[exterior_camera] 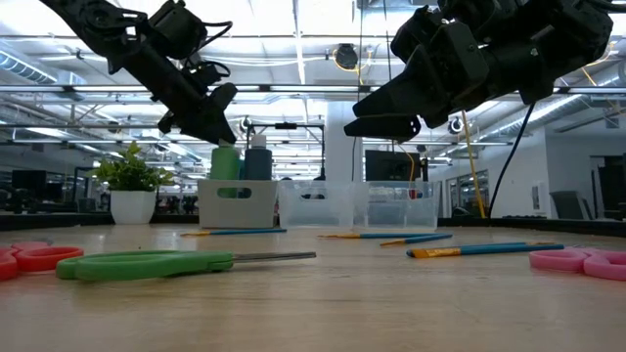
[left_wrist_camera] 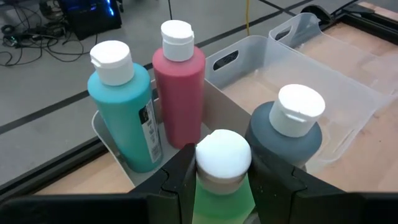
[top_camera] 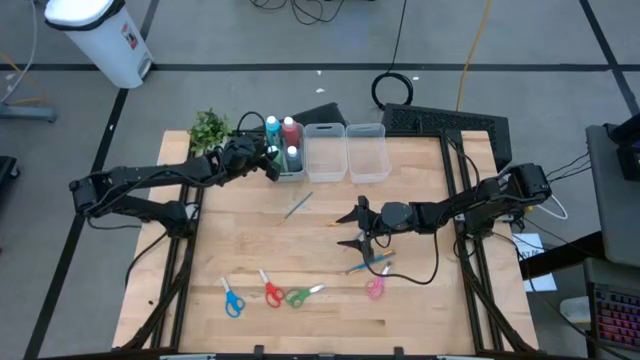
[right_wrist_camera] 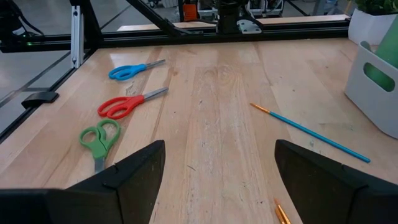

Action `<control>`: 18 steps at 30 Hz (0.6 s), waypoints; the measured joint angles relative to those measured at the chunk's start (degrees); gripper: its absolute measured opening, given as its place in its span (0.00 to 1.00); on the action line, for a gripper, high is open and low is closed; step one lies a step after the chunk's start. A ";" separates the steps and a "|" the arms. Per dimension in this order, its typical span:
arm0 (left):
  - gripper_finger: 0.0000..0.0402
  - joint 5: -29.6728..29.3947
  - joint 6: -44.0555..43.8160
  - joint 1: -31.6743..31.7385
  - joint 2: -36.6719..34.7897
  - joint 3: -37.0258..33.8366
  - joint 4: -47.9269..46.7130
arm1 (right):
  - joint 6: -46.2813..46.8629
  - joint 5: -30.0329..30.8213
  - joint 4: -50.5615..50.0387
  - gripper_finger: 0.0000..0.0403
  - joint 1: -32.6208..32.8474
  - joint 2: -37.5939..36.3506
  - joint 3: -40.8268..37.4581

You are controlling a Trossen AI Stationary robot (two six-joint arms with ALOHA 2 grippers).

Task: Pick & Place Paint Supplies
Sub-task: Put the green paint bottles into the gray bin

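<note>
Green paint is showing under the white cap of the bottle (left_wrist_camera: 222,171) that the left pincer (left_wrist_camera: 221,180) is pinching, one dark finger on each side of its neck. That green bottle is sitting at the white caddy (top_camera: 287,172), at the counter's (top_camera: 320,300) far edge, and whether it is resting on the caddy's floor I cannot tell. Beside it in the same caddy are standing a blue bottle (left_wrist_camera: 122,106), a pink-red bottle (left_wrist_camera: 179,87) and a dark grey bottle (left_wrist_camera: 287,134), all upright. Two clear bins (top_camera: 345,152) are sitting just to the right of it, and a small potted plant (top_camera: 210,129) is standing at the far left corner.

The right pincer (top_camera: 358,228) is hanging over the middle of the counter with its fingers spread wide, gripping nothing. A blue-handled brush (top_camera: 297,206) is lying between the two arms; another brush (top_camera: 368,264) is lying just nearer than the right pincer. Along the near edge, four scissors are lying flat in a loose row: blue scissors (top_camera: 231,298), red scissors (top_camera: 271,290), green scissors (top_camera: 300,294) and, off to the right, pink scissors (top_camera: 376,287).
</note>
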 joint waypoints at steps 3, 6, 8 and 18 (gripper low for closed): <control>0.32 0.02 -0.02 0.00 0.00 -0.02 -0.04 | 0.00 0.00 0.00 0.73 0.02 0.00 0.00; 0.45 0.29 -0.02 0.00 0.11 -0.26 -1.06 | 0.00 0.00 0.00 0.73 0.01 0.00 0.00; 0.54 0.69 0.05 -0.11 0.11 -0.24 -0.90 | 0.00 0.00 0.00 0.73 0.02 0.00 0.00; 0.75 2.94 1.07 -0.17 0.01 -0.24 -0.09 | 0.00 0.00 0.00 0.73 0.02 0.00 0.00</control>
